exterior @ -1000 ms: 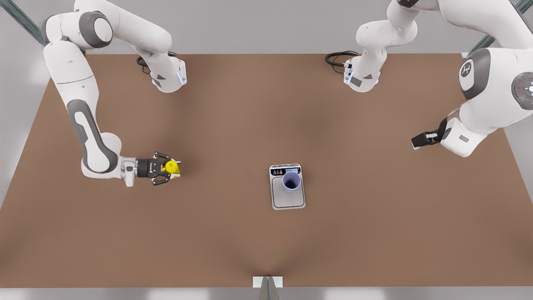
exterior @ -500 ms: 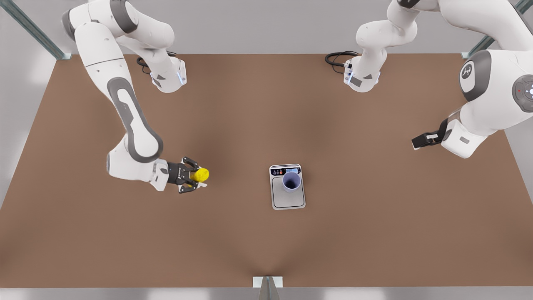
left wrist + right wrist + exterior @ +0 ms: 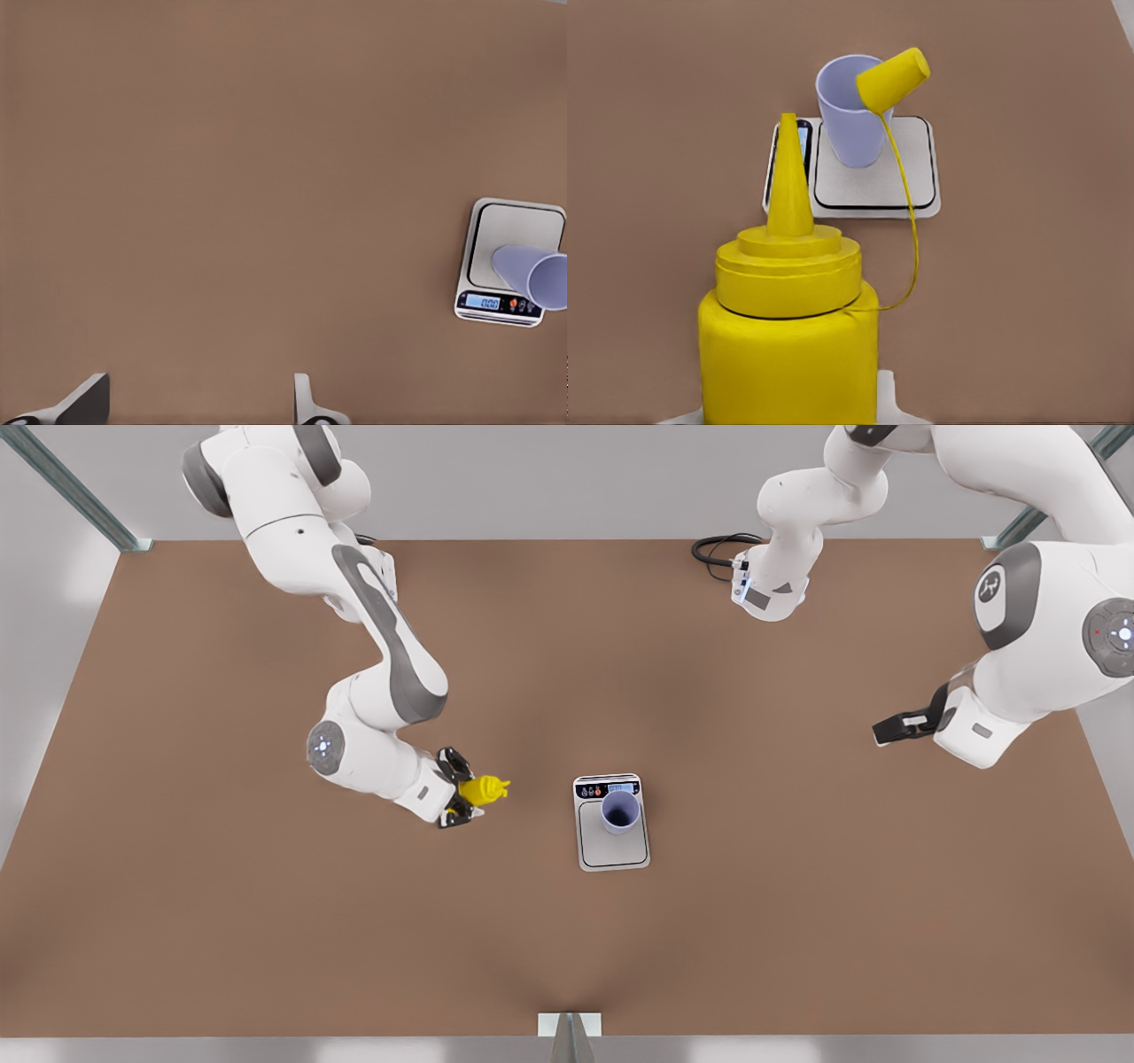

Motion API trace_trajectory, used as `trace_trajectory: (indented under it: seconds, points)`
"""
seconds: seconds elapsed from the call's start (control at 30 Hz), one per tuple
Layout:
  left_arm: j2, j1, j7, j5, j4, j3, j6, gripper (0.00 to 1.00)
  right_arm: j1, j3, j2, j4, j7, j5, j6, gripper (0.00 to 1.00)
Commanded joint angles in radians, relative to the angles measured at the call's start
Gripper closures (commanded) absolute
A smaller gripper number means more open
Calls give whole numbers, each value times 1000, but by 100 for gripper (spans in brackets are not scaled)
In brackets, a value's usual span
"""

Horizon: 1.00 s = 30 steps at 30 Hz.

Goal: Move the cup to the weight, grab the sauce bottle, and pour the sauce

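1 right gripper tilts sauce bottle sideways.

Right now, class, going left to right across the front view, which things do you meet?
Right gripper → sauce bottle → weight with the cup on it → left gripper.

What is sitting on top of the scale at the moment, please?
The cup stands upright on the scale, near its display strip. The plate under the cup is otherwise bare. The cup's inside looks dark; contents cannot be told.
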Motion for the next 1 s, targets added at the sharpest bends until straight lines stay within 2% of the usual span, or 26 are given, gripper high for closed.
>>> trace_trajectory:
  seconds: [0.0, 0.1, 0.2, 0.4, 0.5, 0.97]
  points:
    - [1, 2, 0, 0, 0, 0, 0, 0, 6, -5, 0, 0, 1, 0, 0, 51]
    - [1, 3, 2, 2, 0, 0, -2, 0, 160, -137, 12, 71, 76, 0, -3, 51]
    - [3, 3, 15, 25, 0, 0, 2, 0, 250, -212, 118, 215, 164, -19, -32, 51]
    - [3, 3, 14, 25, 0, 0, 0, 0, 282, -224, 238, 388, 253, -59, -97, 51]
    - [4, 3, 14, 23, 0, 0, 2, 0, 336, -278, 281, 450, 277, -54, -111, 51]
    - [4, 3, 14, 23, 0, 0, 0, 0, 410, -296, 367, 531, 446, -52, -106, 51]
